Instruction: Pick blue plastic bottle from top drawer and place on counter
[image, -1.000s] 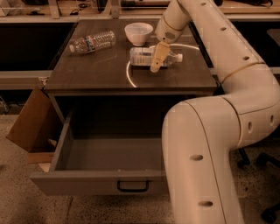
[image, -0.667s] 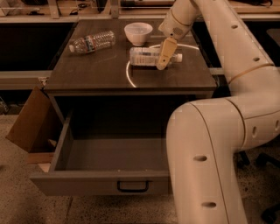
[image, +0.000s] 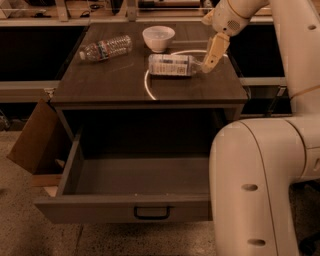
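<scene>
Bottle (image: 170, 65) stubby, lying on smooth counter (image: 110, 85) | tool (image: 209, 62) just beside it | open

Your gripper (image: 208, 61) above tabletop (image: 115, 82), beside blue plastic bottle (image: 172, 65), partly hides its cap end; arm (image: 260, 170) covers top drawer (image: 100, 209) right corner.

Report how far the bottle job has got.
Done, by the look of it: the blue plastic bottle lies on its side on the counter, and no bottle shows in the open top drawer. In hand: the pincer sits at the bottle's cap end, over the counter's right side; it is open and grips nothing. Left: probably only to draw the pincer clear.
</scene>
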